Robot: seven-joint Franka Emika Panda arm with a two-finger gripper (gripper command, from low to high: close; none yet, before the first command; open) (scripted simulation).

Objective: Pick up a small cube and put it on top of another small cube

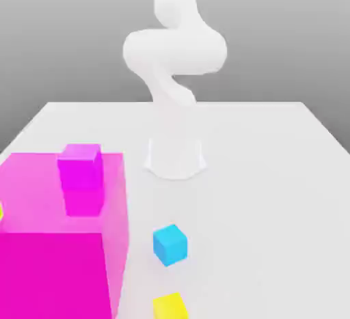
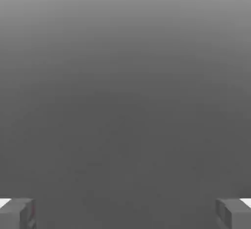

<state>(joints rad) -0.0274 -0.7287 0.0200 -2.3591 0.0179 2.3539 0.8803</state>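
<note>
The gripper [image 2: 125, 214] is kept spread and empty, ready for grasping; beside the big magenta block [image 1: 55, 270], the cyan cube [image 1: 170, 245] is left exposed, probably easily reached.

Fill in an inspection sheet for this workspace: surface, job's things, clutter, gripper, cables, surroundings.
Surface: pale, plain tabletop, no marks seen
Job's things: small cyan-blue cube on the tabletop; small yellow cube near the exterior view's bottom edge, apart from it, not stacked
Clutter: large magenta block at the exterior view's left, with a smaller magenta cube on top; a sliver of yellow at that view's left edge
Gripper: open, nothing between the fingers
Cables: nothing seen
Surroundings: plain grey backdrop
</note>
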